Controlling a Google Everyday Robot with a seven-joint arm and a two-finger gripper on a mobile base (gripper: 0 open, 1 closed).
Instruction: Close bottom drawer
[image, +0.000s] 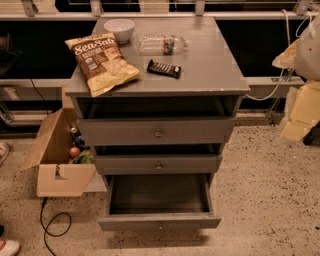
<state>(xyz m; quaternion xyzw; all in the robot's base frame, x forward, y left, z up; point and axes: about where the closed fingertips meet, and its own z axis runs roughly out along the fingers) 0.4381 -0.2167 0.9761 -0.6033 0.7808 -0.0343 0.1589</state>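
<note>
Chip bag (102, 62), white bowl (119, 29), plastic bottle (161, 44), candy bar (164, 68); open cardboard box (57, 165) on floor (270, 195).

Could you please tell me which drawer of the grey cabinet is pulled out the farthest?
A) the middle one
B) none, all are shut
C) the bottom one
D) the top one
C: the bottom drawer juts far out of the cabinet, its empty box exposed, while the gripper sits at the view's right edge, away from it.

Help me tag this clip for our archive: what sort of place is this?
Probably a lab or office test area, not a home: speckled hard floor, a cardboard box of items beside the grey cabinet, its bottom drawer open. The robot's pincer hangs at the right edge.
</note>
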